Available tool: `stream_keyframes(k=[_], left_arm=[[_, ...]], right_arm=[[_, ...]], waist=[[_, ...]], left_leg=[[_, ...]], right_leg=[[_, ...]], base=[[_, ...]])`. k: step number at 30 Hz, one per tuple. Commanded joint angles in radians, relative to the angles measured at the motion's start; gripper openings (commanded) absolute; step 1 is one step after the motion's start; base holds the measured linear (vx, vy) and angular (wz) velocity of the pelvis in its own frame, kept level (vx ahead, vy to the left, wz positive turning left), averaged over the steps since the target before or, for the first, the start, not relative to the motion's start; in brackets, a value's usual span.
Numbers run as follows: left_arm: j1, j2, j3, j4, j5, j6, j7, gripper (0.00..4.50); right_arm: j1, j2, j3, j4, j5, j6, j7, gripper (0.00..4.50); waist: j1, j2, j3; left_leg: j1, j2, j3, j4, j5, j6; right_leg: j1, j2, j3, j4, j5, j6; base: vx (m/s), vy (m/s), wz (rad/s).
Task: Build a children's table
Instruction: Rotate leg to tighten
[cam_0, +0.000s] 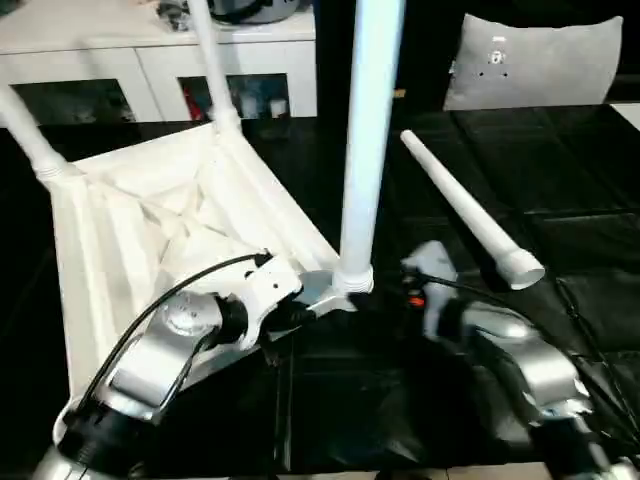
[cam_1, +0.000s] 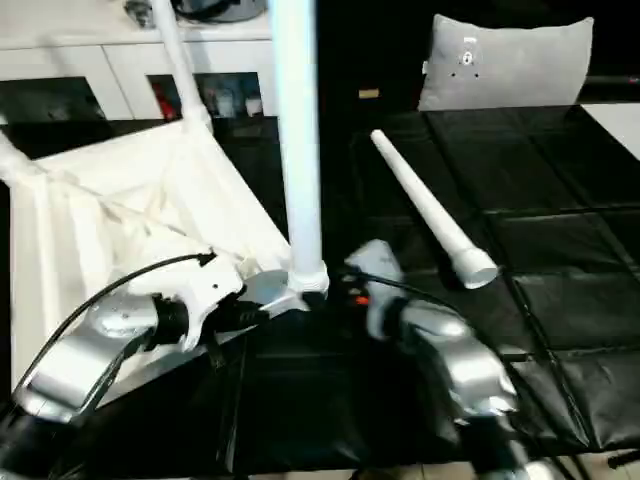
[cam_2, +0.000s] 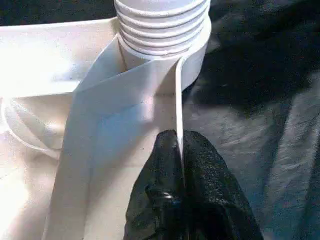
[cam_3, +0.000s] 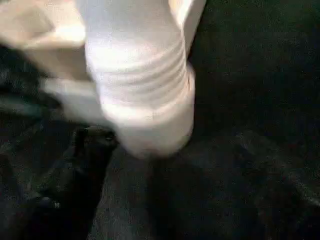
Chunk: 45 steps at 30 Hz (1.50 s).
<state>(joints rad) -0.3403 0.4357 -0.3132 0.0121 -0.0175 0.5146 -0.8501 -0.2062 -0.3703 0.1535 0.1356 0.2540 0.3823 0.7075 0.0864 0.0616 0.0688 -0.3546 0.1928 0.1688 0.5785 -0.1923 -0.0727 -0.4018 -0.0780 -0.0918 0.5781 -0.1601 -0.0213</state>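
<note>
The white tabletop (cam_0: 150, 230) lies upside down on the left, ribbed side up. Three white legs stand in its corner sockets: one at the far left (cam_0: 30, 130), one at the back (cam_0: 215, 70) and one at the near corner (cam_0: 365, 150). The fourth leg (cam_0: 470, 215) lies loose on the black mat to the right. My left gripper (cam_0: 305, 312) is shut on the tabletop's thin rim wall (cam_2: 177, 100) just beside the near corner socket (cam_2: 165, 35). My right gripper (cam_0: 420, 290) sits right of that socket. It is open, with one black finger (cam_3: 87, 160) beside the leg's ribbed base (cam_3: 145, 90).
A grey cushion (cam_0: 530, 60) leans at the back right. White cabinets (cam_0: 150, 60) run along the back left. The black quilted mat (cam_0: 570, 170) covers the work surface. Black cables run along both silver forearms.
</note>
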Motion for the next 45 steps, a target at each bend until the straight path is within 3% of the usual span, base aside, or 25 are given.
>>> stream_keyframes(k=[1, 5, 8, 13, 19, 24, 25, 27, 31, 38, 41, 45], left_arm=[[-0.042, 0.021, 0.006, 0.013, 0.01, -0.073, -0.022, 0.0], [-0.051, 0.026, -0.014, 0.039, 0.008, -0.125, -0.06, 0.0], [-0.067, 0.055, -0.078, 0.085, 0.028, -0.243, -0.15, 0.0], [-0.097, 0.07, -0.128, 0.144, 0.048, -0.346, -0.223, 0.0], [-0.137, 0.055, -0.177, 0.21, 0.051, -0.45, -0.306, 0.0], [-0.151, 0.049, -0.195, 0.225, 0.058, -0.478, -0.335, 0.0], [-0.154, 0.048, -0.196, 0.23, 0.06, -0.483, -0.337, 0.0], [-0.161, 0.044, -0.197, 0.247, 0.063, -0.497, -0.34, 0.0], [-0.168, 0.044, -0.197, 0.271, 0.067, -0.518, -0.342, 0.0], [-0.17, 0.043, -0.193, 0.297, 0.071, -0.537, -0.342, 0.0], [-0.169, 0.042, -0.185, 0.308, 0.07, -0.533, -0.338, 0.0], [-0.156, 0.033, -0.159, 0.297, 0.045, -0.489, -0.321, 0.0]], right_arm=[[0.024, -0.02, -0.001, -0.034, -0.015, -0.059, 0.018, 4.47], [0.021, -0.027, -0.024, -0.02, -0.033, -0.137, 0.012, 4.47], [-0.015, -0.074, -0.039, -0.021, 0.002, -0.114, 0.103, 4.47], [-0.057, -0.109, -0.018, -0.002, 0.025, -0.128, 0.211, 4.47], [-0.109, -0.122, 0.045, 0.035, 0.007, -0.168, 0.333, 4.47], [-0.136, -0.11, 0.059, 0.075, 0.001, -0.168, 0.352, 4.47], [-0.14, -0.107, 0.058, 0.082, 0.004, -0.162, 0.358, 4.18], [-0.147, -0.106, 0.059, 0.094, 0.01, -0.154, 0.372, 4.1], [-0.146, -0.114, 0.067, 0.095, 0.014, -0.145, 0.402, 3.68], [-0.149, -0.122, 0.069, 0.109, 0.003, -0.129, 0.413, 3.17], [-0.146, -0.117, 0.072, 0.116, -0.005, -0.113, 0.405, 2.84], [-0.134, -0.095, 0.072, 0.11, 0.008, -0.066, 0.383, 2.73]], waist=[[0.004, 0.004, -0.075], [0.004, 0.006, -0.08], [0.006, 0.008, -0.082], [0.029, 0.012, -0.084], [0.043, 0.007, -0.089], [0.05, 0.006, -0.091], [0.05, 0.006, -0.091], [0.047, 0.001, -0.087], [0.044, 0.0, -0.084], [0.045, -0.001, -0.089], [0.045, -0.003, -0.088], [0.045, -0.002, -0.087]], left_leg=[[-0.001, 0.026, -0.009, -0.06, -0.199, 0.039], [-0.005, 0.027, -0.01, -0.056, -0.17, 0.052], [-0.003, 0.028, -0.009, -0.053, -0.162, 0.067], [0.005, 0.033, -0.007, -0.05, -0.18, 0.069], [0.001, 0.035, -0.008, -0.047, -0.164, 0.062], [-0.003, 0.036, -0.007, -0.044, -0.148, 0.063], [-0.003, 0.035, -0.007, -0.044, -0.152, 0.064], [-0.008, 0.034, -0.008, -0.044, -0.167, 0.06], [-0.006, 0.033, -0.009, -0.046, -0.192, 0.052], [-0.006, 0.035, -0.008, -0.042, -0.162, 0.058], [-0.007, 0.033, -0.007, -0.043, -0.168, 0.059], [-0.006, 0.033, -0.007, -0.045, -0.182, 0.049]], right_leg=[[0.059, -0.062, 0.047, -0.071, -0.294, -0.156], [0.058, -0.062, 0.046, -0.063, -0.252, -0.169], [0.058, -0.06, 0.046, -0.06, -0.242, -0.177], [0.05, -0.062, 0.047, -0.062, -0.267, -0.179], [0.054, -0.065, 0.048, -0.051, -0.235, -0.188], [0.053, -0.068, 0.048, -0.047, -0.23, -0.192], [0.053, -0.068, 0.047, -0.048, -0.234, -0.193], [0.054, -0.068, 0.046, -0.05, -0.264, -0.182], [0.052, -0.07, 0.046, -0.056, -0.34, -0.158], [0.051, -0.068, 0.047, -0.048, -0.282, -0.175], [0.052, -0.069, 0.046, -0.051, -0.302, -0.171], [0.052, -0.07, 0.046, -0.054, -0.337, -0.158]], base=[[0.0, 0.0, 0.0], [0.0, 0.0, 0.0], [0.0, 0.0, 0.0], [0.0, 0.0, 0.0], [0.0, 0.0, 0.0], [0.0, 0.0, 0.0], [0.0, 0.0, 0.0], [0.0, 0.0, 0.0], [0.0, 0.0, 0.0], [0.0, 0.0, 0.0], [0.0, 0.0, 0.0], [0.0, 0.0, 0.0]])
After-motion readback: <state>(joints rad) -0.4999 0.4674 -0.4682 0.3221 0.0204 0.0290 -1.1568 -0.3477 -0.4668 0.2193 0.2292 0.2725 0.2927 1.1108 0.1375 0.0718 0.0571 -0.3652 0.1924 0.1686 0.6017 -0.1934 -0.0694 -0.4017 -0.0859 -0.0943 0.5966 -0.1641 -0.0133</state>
